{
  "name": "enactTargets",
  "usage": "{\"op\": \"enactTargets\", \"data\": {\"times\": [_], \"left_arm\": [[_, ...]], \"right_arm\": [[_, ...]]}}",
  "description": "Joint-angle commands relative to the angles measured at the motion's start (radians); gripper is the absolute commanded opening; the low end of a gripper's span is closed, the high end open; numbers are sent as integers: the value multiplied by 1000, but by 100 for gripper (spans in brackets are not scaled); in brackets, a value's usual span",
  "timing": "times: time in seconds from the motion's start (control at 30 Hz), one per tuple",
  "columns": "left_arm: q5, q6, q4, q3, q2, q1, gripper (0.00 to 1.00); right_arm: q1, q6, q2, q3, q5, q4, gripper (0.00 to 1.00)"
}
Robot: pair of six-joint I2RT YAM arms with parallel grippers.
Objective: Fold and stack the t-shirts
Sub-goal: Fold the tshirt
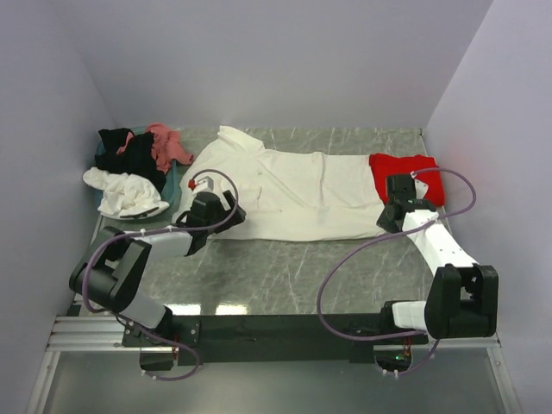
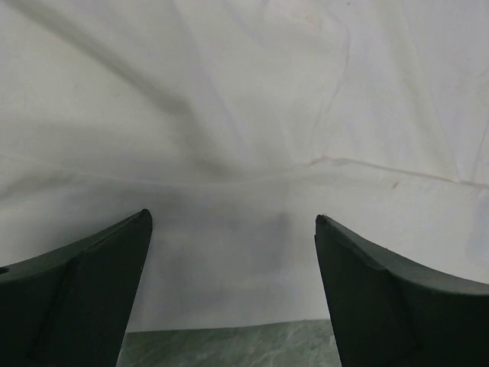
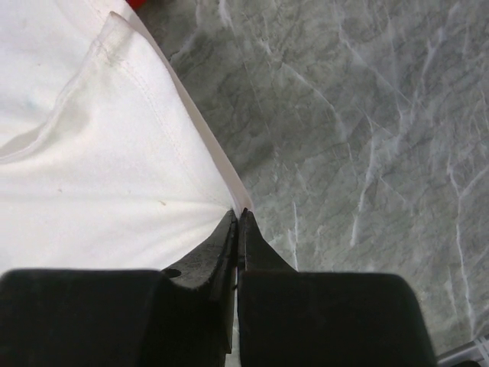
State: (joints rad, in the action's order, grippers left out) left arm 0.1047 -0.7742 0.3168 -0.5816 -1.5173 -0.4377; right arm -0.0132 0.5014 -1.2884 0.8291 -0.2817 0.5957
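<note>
From above, the large cream off-white cloth t-shirt (image 1: 293, 194) lies spread flat across the middle of the grey marble-patterned table (image 1: 302, 276), with its collar toward the left. At its right end a bright red cloth t-shirt (image 1: 405, 177) lies folded, and the cream t-shirt's edge touches it. In the far left corner there is a loose pile: a black t-shirt (image 1: 121, 151), a pink t-shirt (image 1: 166, 145) beside it, and a crumpled white t-shirt (image 1: 125, 194) nearer to the arms. The left gripper (image 1: 216, 210) is over the left part of the cream t-shirt, near its front edge. The right gripper (image 1: 388, 221) is at the shirt's front right corner.

In the left wrist view, the left gripper (image 2: 233, 252) stands wide apart – its two dark fingers (image 2: 92, 290) hold nothing. Between them lies wrinkled cream t-shirt (image 2: 244, 138), and a thin strip of table (image 2: 229, 348) shows at the bottom.

In the right wrist view, the right gripper (image 3: 238, 218) is clenched. Its fingertips are pressed together on the stitched hem of the cream t-shirt (image 3: 92, 168), and the cloth puckers toward them. To the right is bare table (image 3: 367, 153) – at the very top a small piece of the red t-shirt (image 3: 137, 2) is seen.
</note>
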Motion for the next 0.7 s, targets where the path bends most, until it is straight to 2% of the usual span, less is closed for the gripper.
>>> {"op": "enactTargets", "data": {"times": [0.0,0.27,0.33,0.67], "left_arm": [[58,-22,-10,54,22,-38,94],[220,-126,-175,175,179,-211,95],[248,-166,-199,213,225,-245,95],[312,-330,-373,310,413,-378,95]], "right_arm": [[9,12,38,-18,-37,10,0],[9,14,119,-90,70,-62,0],[10,15,147,-125,154,-82,0],[-5,34,316,-183,277,-44,0]]}}
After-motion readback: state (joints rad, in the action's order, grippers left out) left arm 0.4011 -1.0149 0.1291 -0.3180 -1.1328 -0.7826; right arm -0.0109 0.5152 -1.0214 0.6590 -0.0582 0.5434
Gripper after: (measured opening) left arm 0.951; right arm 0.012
